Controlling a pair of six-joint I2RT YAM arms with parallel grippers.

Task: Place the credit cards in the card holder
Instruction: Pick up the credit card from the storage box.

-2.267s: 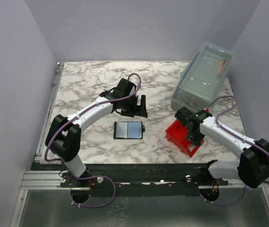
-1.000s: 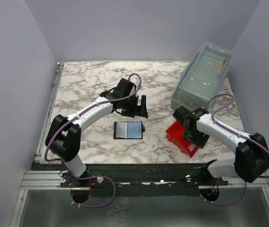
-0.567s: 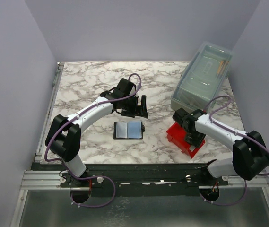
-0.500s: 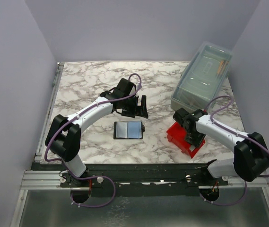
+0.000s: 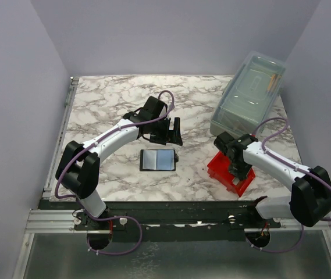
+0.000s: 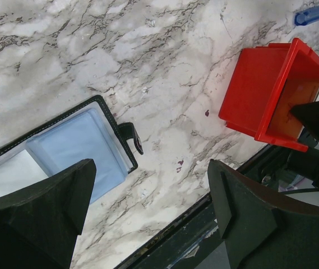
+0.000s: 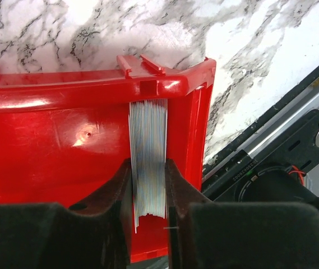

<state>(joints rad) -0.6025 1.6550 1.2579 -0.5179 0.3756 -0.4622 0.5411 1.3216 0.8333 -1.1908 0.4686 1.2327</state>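
Credit cards stand on edge in the red bin at near right, well apart from the open card holder to its left, by the wide-open, empty left gripper. The right gripper pinches the whole stack, so a lift may spill extras or drag the bin; only its wrist view shows that grip, hidden from above.

The left arm and right arm have white link shells, bulky black joints and 1 purple cable each; fingers are matte black wedges.
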